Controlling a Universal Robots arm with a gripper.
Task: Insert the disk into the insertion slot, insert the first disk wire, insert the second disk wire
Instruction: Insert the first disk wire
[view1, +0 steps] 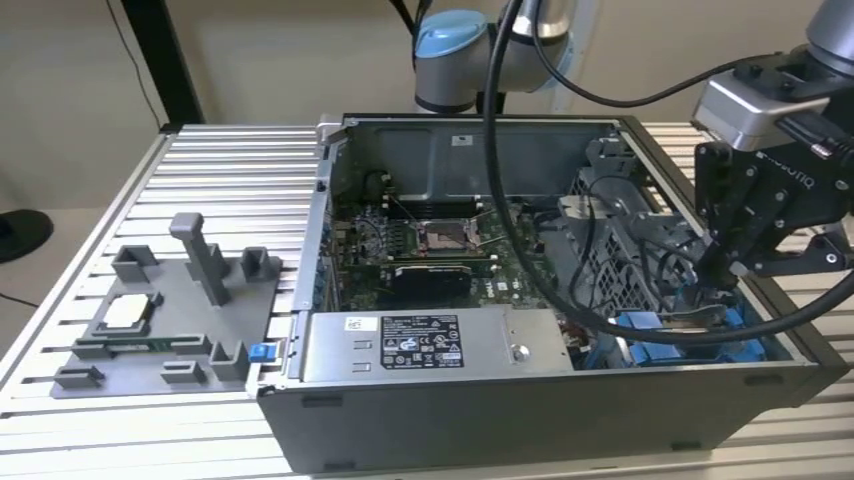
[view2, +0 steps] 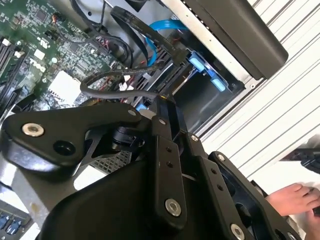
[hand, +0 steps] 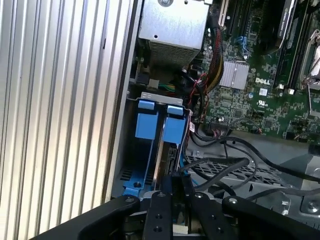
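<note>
Blue-framed disk looks seated in the insertion slot, near right; claw just above, grip I cannot tell; wiring steps seem left.

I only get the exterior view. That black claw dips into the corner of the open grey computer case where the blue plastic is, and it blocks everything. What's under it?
Observer: In the first wrist view the black gripper is at a grey metal insertion slot with bright blue plastic rails, two blue tabs side by side at one end.
Operator: Any wires nearby?
Observer: A bundle of red and yellow wires runs next to a grey perforated metal cage near the slot.
Operator: Anyone close?
Observer: The second wrist view shows a person's hand near the ribbed metal table.
</note>
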